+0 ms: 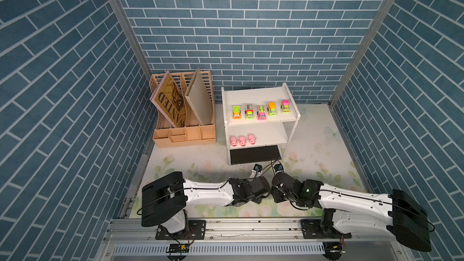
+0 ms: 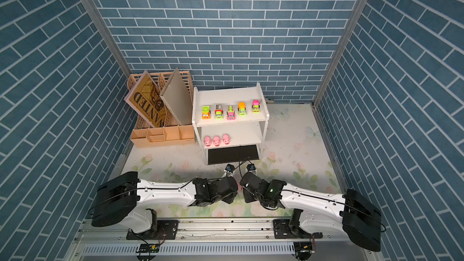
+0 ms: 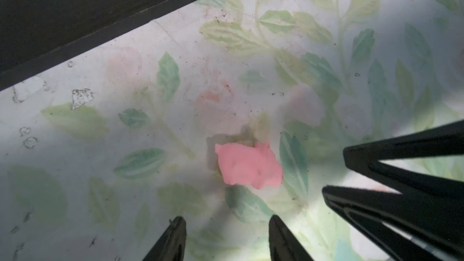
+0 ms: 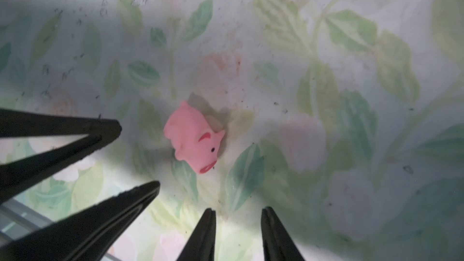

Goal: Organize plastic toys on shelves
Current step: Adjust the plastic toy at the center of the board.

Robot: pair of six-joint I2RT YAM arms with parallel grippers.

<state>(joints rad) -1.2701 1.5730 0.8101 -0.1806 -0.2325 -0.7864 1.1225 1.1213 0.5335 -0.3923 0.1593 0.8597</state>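
Pink pig (image 4: 193,139) lies before the shelves (image 1: 271,135); left gripper (image 3: 226,219) and right gripper (image 4: 238,209) flank it, jaws narrowly parted, holding nothing.

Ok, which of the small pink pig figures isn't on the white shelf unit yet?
The small pink pig alone on the floral tabletop; the other three pigs sit in a row on the white middle shelf.
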